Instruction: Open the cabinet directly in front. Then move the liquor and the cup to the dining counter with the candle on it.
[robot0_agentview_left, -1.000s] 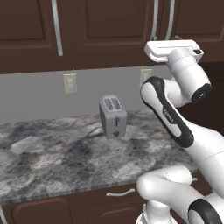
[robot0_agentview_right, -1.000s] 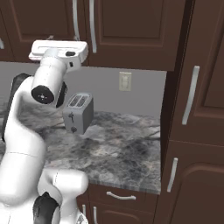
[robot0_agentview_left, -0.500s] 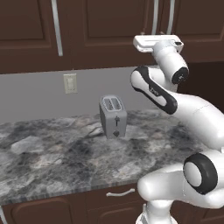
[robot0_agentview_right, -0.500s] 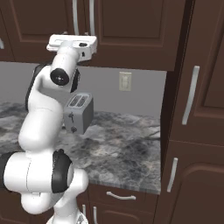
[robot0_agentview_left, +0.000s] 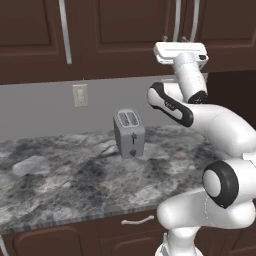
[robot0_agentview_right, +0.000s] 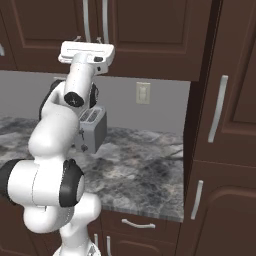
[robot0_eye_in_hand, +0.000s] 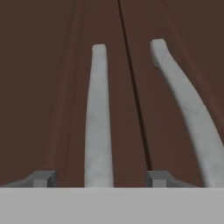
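Cabinet (robot0_agentview_left: 130, 35) doors closed, pincer (robot0_eye_in_hand: 97, 177) spread — tips flanking left handle (robot0_eye_in_hand: 99, 113), not pinching

A grey toaster (robot0_agentview_left: 129, 133) stands upright on the marbled counter (robot0_agentview_left: 60, 180) — wall outlet (robot0_agentview_left: 79, 95) behind.

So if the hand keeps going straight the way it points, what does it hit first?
Most likely the left silver handle of the cabinet, which runs between the hand's fingertips. Behind it is the door panel. The jaws are apart; depth to the handle is hard to judge.
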